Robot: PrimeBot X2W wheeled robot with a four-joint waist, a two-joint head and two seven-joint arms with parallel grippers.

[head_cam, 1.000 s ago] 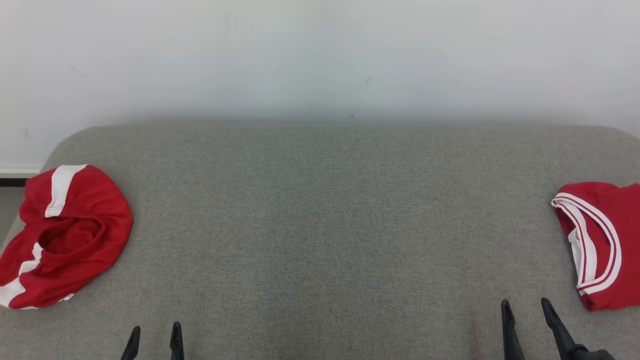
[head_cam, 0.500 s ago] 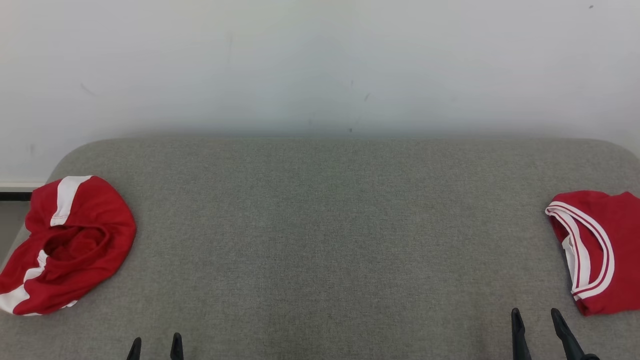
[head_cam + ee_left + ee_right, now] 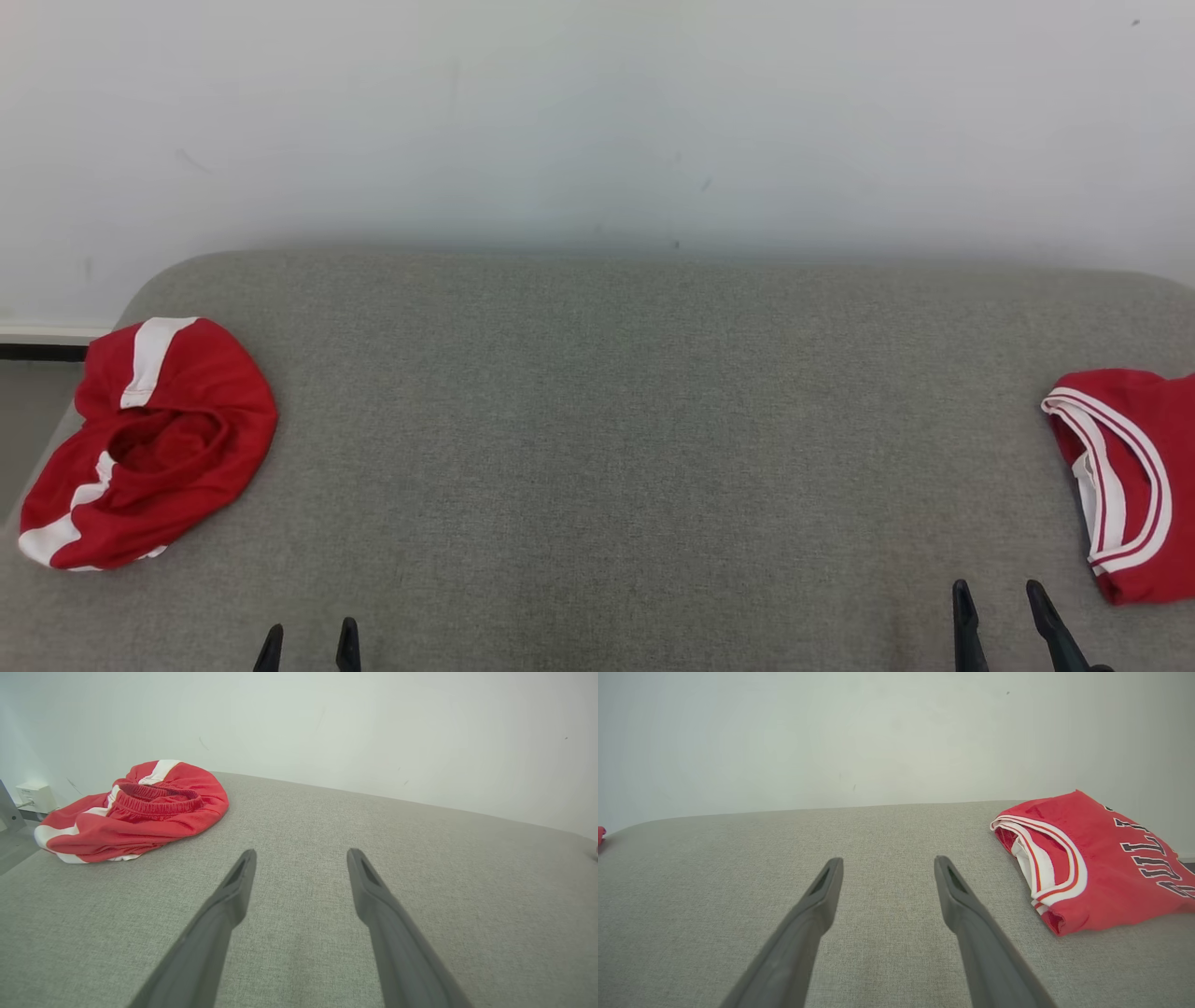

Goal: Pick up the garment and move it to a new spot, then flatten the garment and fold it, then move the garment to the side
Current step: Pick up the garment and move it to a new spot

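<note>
left gripper (image 3: 309,633): wide open, empty, over grey cushion (image 3: 597,420)
right gripper (image 3: 996,590): wide open too, empty
shorts (image 3: 140,812): crumpled, ahead-left of left gripper, apart; left wrist view gives us the waistband
jersey (image 3: 1101,877): folded, ahead-right of right gripper; right wrist view gives us black lettering

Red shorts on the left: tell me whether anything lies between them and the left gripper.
Nothing visible does. Bare grey cushion runs from the left gripper, its fingers open, to the red shorts, which lie ahead and to its left. The folded red jersey sits far off at the cushion's right end.
</note>
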